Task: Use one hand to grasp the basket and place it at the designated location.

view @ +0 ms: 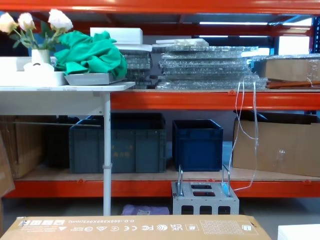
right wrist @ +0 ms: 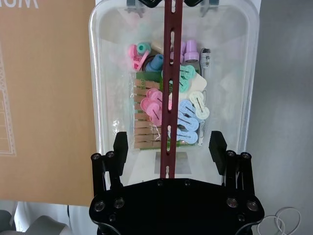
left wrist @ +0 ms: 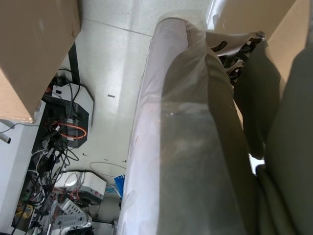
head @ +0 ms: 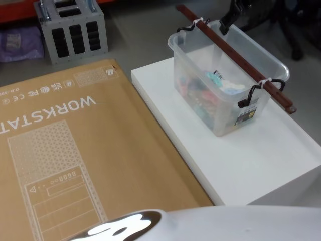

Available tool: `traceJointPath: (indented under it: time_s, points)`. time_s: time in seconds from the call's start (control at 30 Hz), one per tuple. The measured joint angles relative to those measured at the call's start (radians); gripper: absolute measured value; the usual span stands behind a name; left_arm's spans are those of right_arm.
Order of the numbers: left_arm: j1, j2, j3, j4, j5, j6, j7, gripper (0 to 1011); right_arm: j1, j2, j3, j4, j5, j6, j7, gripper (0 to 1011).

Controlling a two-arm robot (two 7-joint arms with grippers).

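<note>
Your right hand (right wrist: pixel 169 143) hung spread astride the red bar (right wrist: pixel 172 58) of the basket (right wrist: pixel 101 98), at your one o'clock on the white surface (head: pixel 261 150).

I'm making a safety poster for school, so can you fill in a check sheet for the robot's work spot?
Surface: white platform, basket standing on it.
Job's things: basket, a clear tub of coloured pegs, dark red bar across its top.
Clutter: cardboard box beside the platform; grey metal block on the floor.
Grippers: right end effector open, fingers either side of the bar.
Cables: tangle on the floor; white cords hanging from a shelf.
Surroundings: orange shelves, blue crates.
</note>
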Motion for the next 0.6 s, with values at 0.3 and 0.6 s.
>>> traceJointPath:
  time_s: [0.3,0.6]
  points:
    - [0.000,0.000,0.000,0.000,0.000,0.000,0.000,0,0.013,-0.042,-0.030,0.061,-0.003,-0.028,0.009,1001]
    - [0.000,0.000,0.000,0.000,0.000,0.000,0.000,0,0.026,-0.074,-0.064,0.116,-0.011,-0.042,0.024,1001]
